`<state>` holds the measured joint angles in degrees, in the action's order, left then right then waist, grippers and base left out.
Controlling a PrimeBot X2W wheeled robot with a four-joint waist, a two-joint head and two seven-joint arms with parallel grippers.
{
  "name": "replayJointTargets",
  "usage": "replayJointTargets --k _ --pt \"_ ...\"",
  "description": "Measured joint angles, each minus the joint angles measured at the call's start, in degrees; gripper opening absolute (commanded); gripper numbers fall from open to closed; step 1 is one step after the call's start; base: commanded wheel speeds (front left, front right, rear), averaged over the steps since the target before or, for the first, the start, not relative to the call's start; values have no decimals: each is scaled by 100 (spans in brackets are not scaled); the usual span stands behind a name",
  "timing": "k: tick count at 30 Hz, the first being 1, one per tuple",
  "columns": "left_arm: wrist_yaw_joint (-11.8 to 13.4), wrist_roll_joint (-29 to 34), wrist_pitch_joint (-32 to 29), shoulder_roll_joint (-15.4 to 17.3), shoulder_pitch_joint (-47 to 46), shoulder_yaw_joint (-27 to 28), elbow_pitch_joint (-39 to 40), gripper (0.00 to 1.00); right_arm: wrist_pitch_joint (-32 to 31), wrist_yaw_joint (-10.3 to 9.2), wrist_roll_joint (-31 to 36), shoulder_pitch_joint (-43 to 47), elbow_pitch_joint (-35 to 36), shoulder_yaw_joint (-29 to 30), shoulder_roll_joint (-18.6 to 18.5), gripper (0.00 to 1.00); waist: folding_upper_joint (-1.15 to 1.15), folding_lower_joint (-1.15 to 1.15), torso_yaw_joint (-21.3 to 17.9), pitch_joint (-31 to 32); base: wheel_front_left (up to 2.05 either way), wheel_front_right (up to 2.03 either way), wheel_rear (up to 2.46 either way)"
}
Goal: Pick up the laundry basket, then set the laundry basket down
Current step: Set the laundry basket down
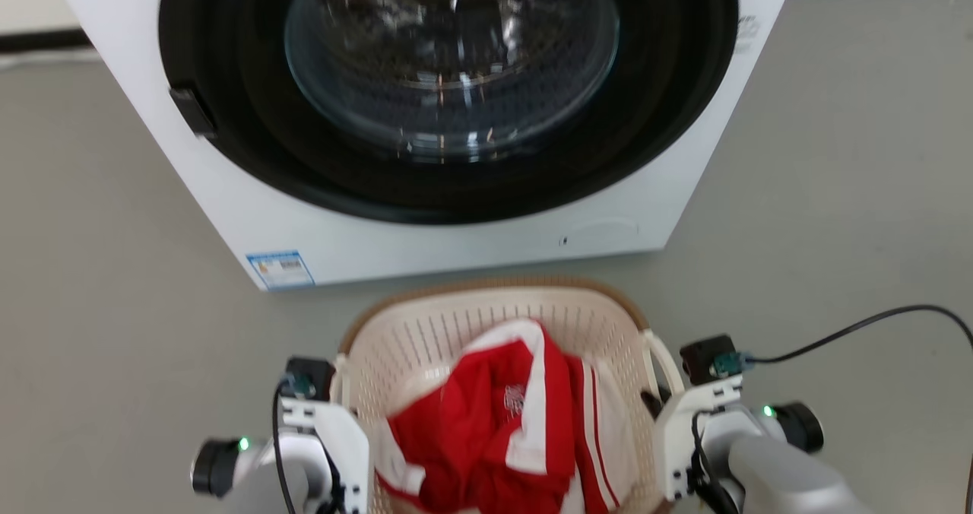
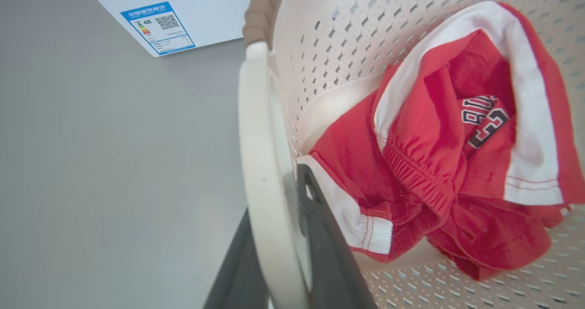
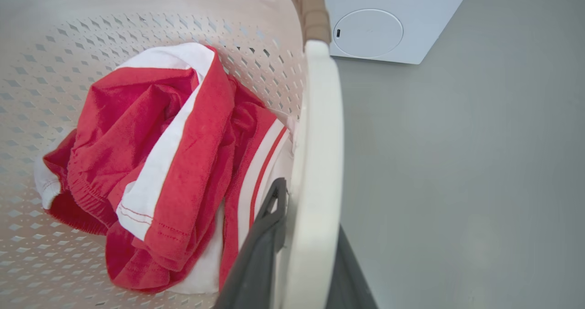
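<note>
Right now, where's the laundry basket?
The laundry basket is at the head view's bottom centre, before the washer, between left gripper and right gripper, each gripping one side of it.

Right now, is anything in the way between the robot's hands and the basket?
No, nothing visible is in the way. The left gripper has a finger on each side of the left handle of the laundry basket, and the right gripper straddles the right handle the same way.

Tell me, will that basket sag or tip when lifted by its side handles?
Probably stays stiff: the laundry basket is moulded perforated plastic. Likely light, holding only some red and white clothes. With the left gripper and right gripper holding opposite sides, it should lift level, hardly tipping.
</note>
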<state>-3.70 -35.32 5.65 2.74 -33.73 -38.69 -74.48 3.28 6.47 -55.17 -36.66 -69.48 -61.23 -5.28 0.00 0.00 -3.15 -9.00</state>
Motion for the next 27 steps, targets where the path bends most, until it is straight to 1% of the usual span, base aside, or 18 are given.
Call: replayJointTargets --k 10,16,21,25,27 --pt "126 8 519 120 -731 -9 38 0 767 0 8 -664 -76 14 4 0 0 0 70 -1036 0 0 0" --pt "234 9 779 151 -1140 30 157 0 992 1 145 -1174 -169 207 -16 0 0 0 137 -1657 0 0 0" --pt "321 51 900 177 -1465 69 325 0 992 8 597 -1529 60 771 -199 0 0 0 187 -2184 0 0 0" --pt "376 108 906 176 -1690 75 432 0 1035 8 1067 -1549 229 1335 -281 0 0 0 231 -2594 0 0 0" --pt "378 111 906 175 -1724 75 435 0 1035 8 1178 -1547 248 1451 -281 0 0 0 243 -2689 0 0 0"
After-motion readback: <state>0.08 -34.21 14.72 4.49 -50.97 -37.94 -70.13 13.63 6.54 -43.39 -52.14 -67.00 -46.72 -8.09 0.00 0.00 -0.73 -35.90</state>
